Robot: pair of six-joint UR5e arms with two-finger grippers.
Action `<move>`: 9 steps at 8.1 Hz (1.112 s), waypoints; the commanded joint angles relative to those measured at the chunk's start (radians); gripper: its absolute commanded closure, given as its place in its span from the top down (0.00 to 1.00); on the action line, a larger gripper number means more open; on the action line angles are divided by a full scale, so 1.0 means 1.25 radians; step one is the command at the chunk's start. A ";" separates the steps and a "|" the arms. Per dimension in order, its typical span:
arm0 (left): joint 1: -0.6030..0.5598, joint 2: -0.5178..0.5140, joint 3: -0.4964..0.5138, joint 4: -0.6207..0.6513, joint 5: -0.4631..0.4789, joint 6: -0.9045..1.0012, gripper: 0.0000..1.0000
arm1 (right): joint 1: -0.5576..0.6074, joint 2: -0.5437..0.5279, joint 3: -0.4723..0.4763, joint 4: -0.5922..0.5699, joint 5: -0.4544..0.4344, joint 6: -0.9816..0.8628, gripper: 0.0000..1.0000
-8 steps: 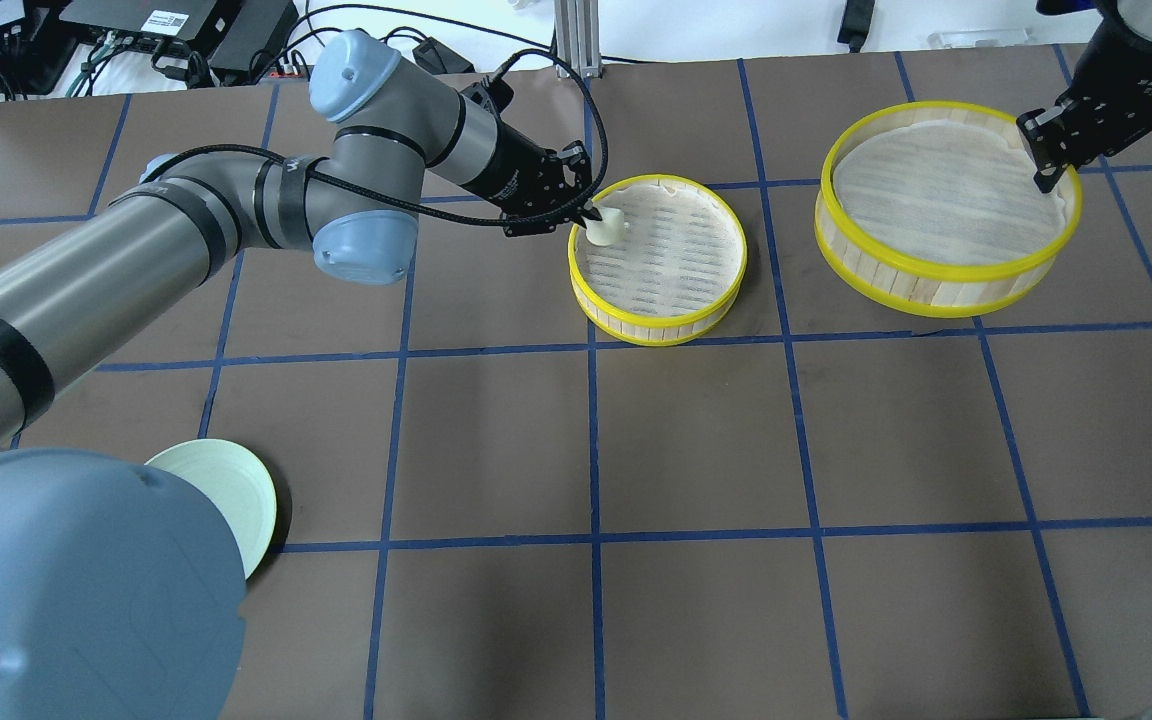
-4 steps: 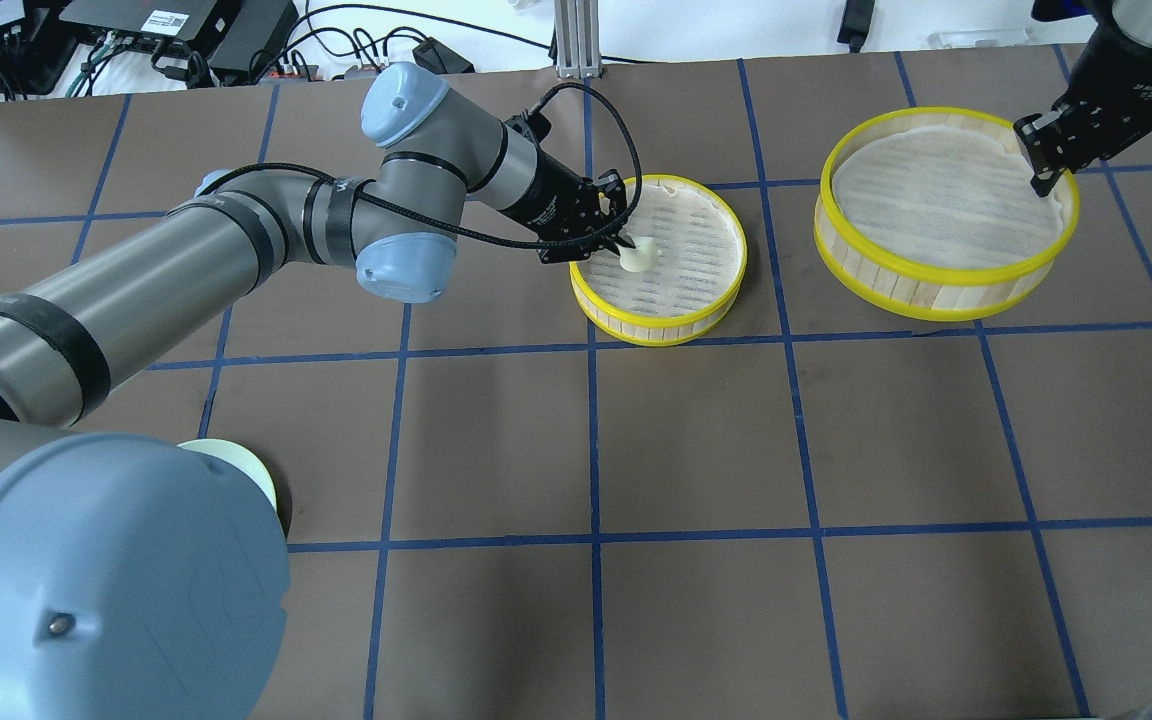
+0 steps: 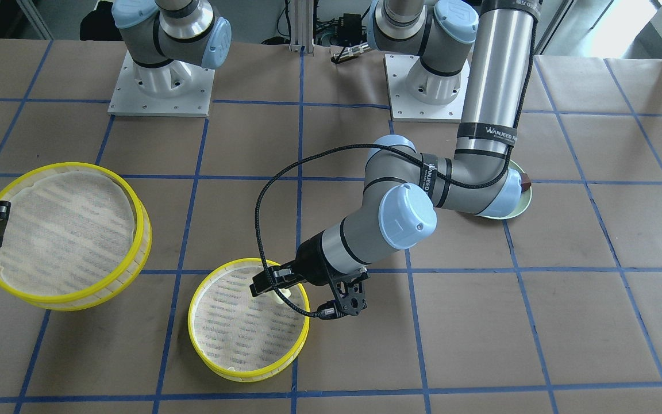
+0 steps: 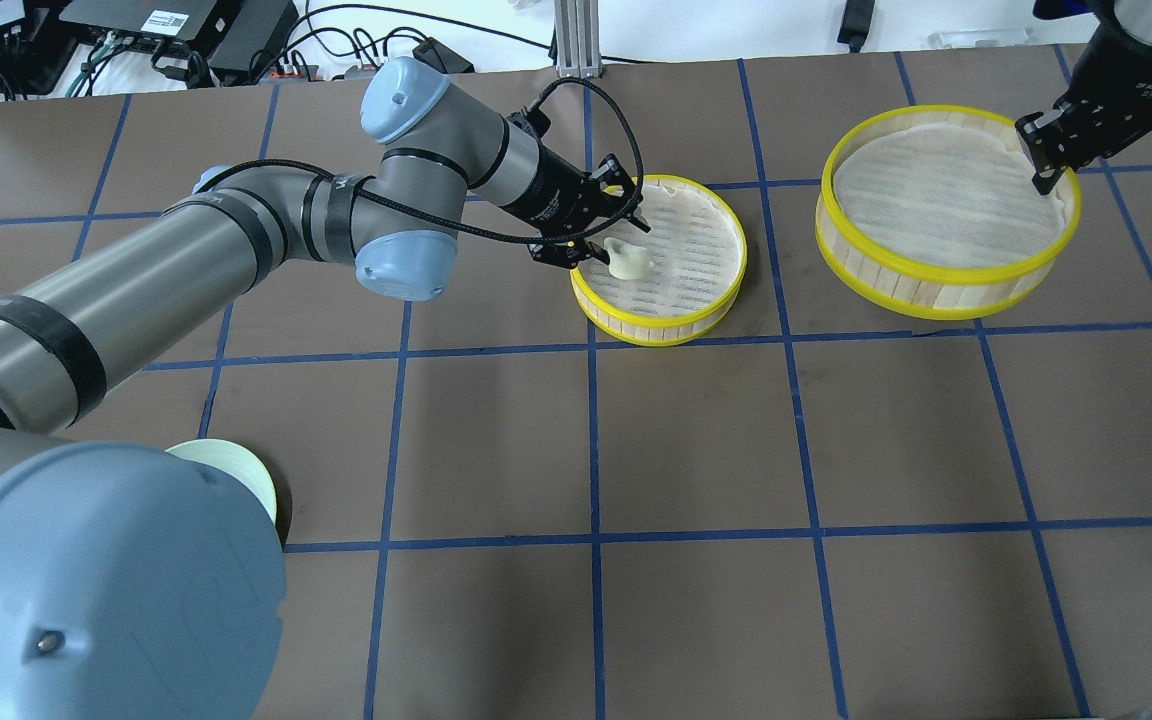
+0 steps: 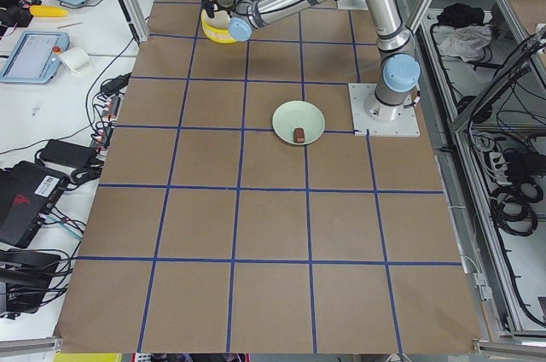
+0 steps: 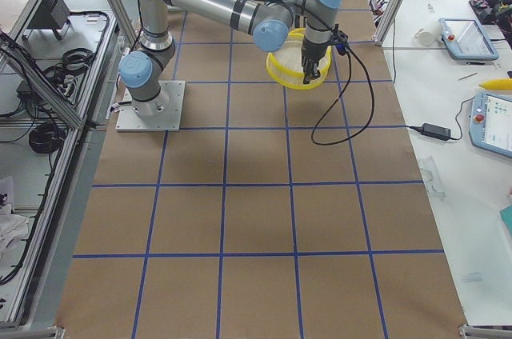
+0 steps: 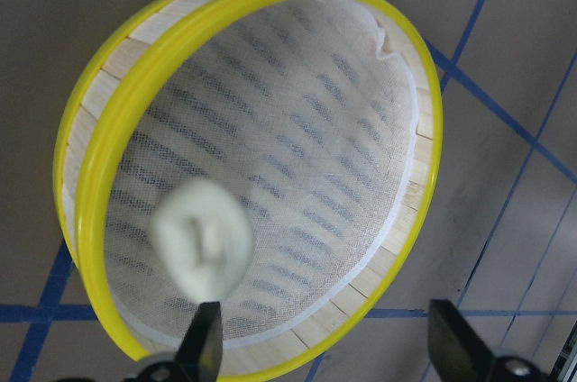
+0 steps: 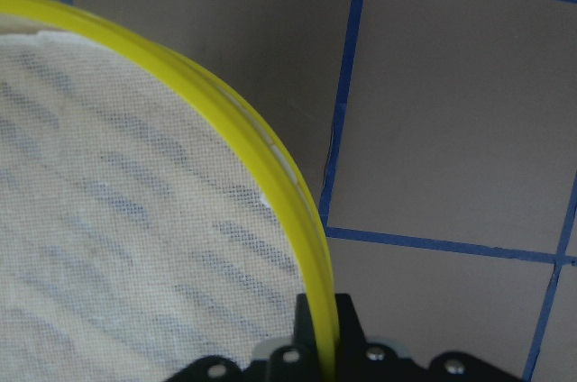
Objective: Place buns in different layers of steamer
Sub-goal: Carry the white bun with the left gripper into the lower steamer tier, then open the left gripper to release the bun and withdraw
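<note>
The cream-white bun [image 4: 627, 263] is falling toward the mesh of the smaller yellow-rimmed steamer tray [image 4: 706, 310], near its left edge. My left gripper [image 4: 620, 238] hovers just over it, open and empty. In the left wrist view the bun [image 7: 200, 242] is ahead of the spread fingers [image 7: 206, 346]. My right gripper [image 4: 1046, 168] is shut on the far right rim of the larger steamer tray [image 4: 936, 285]; the right wrist view shows the rim [image 8: 270, 166] pinched. The reddish-brown bun [image 5: 299, 133] rests on the pale green plate [image 5: 286, 119].
The green plate [image 4: 241, 480] is near my left arm's base, half hidden in the overhead view. Cables and electronics [image 4: 136, 40] lie beyond the table's far edge. The brown gridded table [image 4: 696, 450] stretches in front of the trays.
My left gripper carried the white bun over the small tray, opened and let it go; the bun is now falling toward the mesh. The right gripper has barely moved.
</note>
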 commanded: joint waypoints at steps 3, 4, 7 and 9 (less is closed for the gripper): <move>0.010 0.058 0.029 -0.041 0.021 -0.010 0.91 | 0.001 -0.002 0.000 -0.012 0.012 0.005 0.00; 0.024 0.074 0.030 -0.107 0.115 0.011 0.92 | 0.007 -0.002 0.000 -0.015 0.033 0.008 0.00; 0.131 0.164 0.022 -0.339 0.309 0.241 0.99 | 0.067 -0.002 0.000 -0.037 0.044 0.090 0.00; 0.204 0.181 0.000 -0.452 0.394 0.387 1.00 | 0.159 0.026 0.001 -0.099 0.055 0.199 0.00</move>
